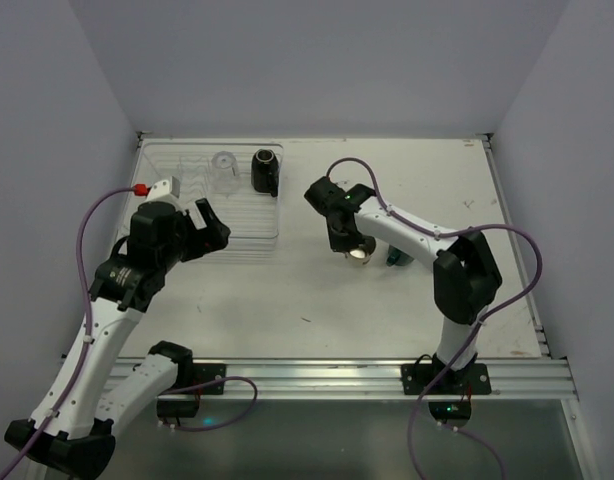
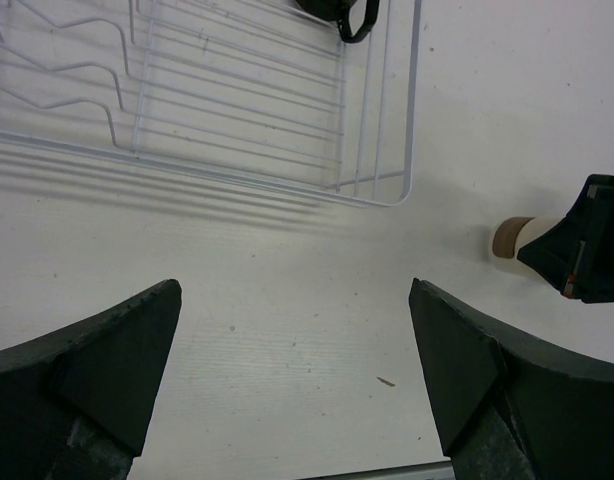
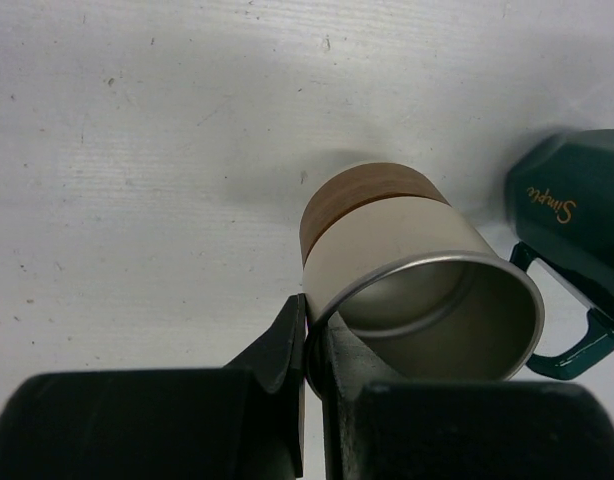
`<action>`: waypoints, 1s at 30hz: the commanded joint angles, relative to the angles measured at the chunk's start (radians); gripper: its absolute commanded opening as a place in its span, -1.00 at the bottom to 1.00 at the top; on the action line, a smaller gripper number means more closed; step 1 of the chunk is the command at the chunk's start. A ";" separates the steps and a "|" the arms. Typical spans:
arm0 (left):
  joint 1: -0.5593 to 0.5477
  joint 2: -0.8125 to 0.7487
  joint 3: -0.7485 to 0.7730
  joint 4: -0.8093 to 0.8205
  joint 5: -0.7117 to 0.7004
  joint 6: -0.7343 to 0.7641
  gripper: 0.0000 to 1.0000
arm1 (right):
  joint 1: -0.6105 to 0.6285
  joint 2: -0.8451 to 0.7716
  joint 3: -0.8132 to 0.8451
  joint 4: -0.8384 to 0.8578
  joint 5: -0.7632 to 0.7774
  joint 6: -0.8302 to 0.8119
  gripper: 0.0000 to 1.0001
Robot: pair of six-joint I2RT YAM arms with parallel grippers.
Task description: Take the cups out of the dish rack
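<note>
Cream cup (image 1: 359, 255) is hanging from your right gripper (image 1: 349, 245), right of the dish rack (image 1: 257, 236). Left wrist: your left gripper (image 2: 292, 295) is standing wide open, empty, the black mug (image 2: 322, 8) lying ahead. Right wrist: jaws are pinching the cup's rim beside the teal cup (image 3: 572, 200).

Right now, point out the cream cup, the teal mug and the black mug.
cream cup (image 3: 387, 255): right wrist view, cream side wall.
teal mug (image 3: 582, 225): right wrist view, lettered side.
black mug (image 1: 264, 172): top external view, its body.

White table (image 1: 317, 290), dish rack (image 1: 252, 218) far left, dark teal cup (image 3: 577, 200) right of centre.
</note>
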 commanded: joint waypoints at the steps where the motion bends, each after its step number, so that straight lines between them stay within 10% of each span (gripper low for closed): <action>1: 0.000 0.022 0.017 0.040 0.010 0.045 1.00 | -0.011 0.009 0.001 0.031 -0.027 -0.031 -1.00; 22: 0.004 0.281 0.221 0.026 -0.041 0.124 1.00 | -0.037 0.055 -0.018 0.060 -0.040 -0.050 -0.89; 30: 0.019 0.543 0.338 0.058 -0.078 0.154 1.00 | -0.037 -0.049 -0.045 0.065 -0.024 -0.050 -0.03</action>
